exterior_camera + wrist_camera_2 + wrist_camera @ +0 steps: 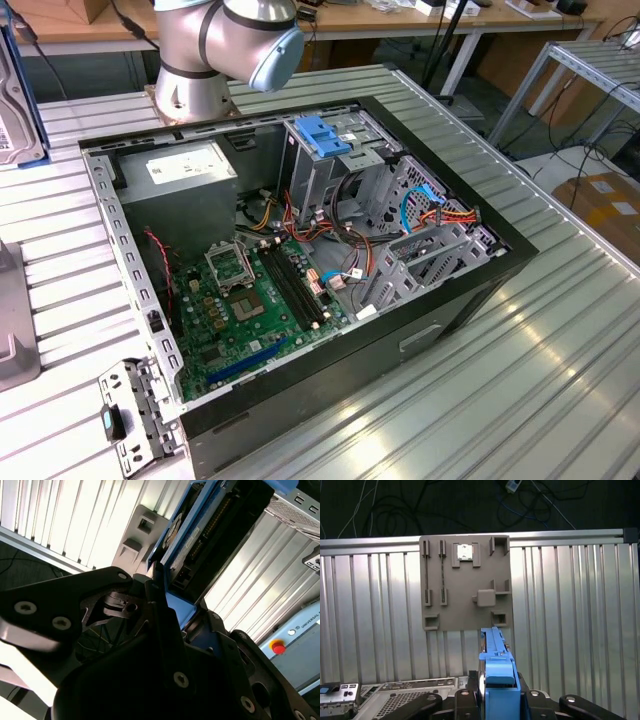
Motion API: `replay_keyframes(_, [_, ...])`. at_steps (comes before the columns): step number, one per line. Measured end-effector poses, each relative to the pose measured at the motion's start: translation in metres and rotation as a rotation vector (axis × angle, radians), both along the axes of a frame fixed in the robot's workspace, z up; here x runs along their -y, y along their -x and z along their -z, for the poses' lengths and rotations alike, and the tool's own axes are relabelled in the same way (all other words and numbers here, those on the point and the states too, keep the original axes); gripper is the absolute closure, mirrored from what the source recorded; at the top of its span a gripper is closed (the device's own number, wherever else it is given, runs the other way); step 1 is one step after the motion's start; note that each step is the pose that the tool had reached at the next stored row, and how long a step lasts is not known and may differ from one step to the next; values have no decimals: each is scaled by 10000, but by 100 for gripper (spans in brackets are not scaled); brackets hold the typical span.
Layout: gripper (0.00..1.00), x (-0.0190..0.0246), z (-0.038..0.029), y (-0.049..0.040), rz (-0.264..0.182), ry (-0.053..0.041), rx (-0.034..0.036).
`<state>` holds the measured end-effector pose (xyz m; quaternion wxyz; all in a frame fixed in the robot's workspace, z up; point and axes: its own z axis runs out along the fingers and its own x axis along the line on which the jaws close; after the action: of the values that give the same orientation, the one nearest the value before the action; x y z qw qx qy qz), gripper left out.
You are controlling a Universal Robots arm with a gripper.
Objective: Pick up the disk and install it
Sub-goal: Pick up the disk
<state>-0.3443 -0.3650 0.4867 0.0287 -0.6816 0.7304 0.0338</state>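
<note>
Disk (pixel 496 672) | held edge-on | gripper (pixel 497 702) closed tight on it

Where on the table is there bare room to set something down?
Bare table lies on the exterior view's right of the case. Crowded: inside the case, and by the bracket at that view's left. The gripper holds the disk.
</note>
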Motion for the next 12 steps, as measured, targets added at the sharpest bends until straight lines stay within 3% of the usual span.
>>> replay_keyframes(5, [63,0,16,-125,0,0,0])
replay_keyframes(12, [63,0,22,-158,-1,0,0])
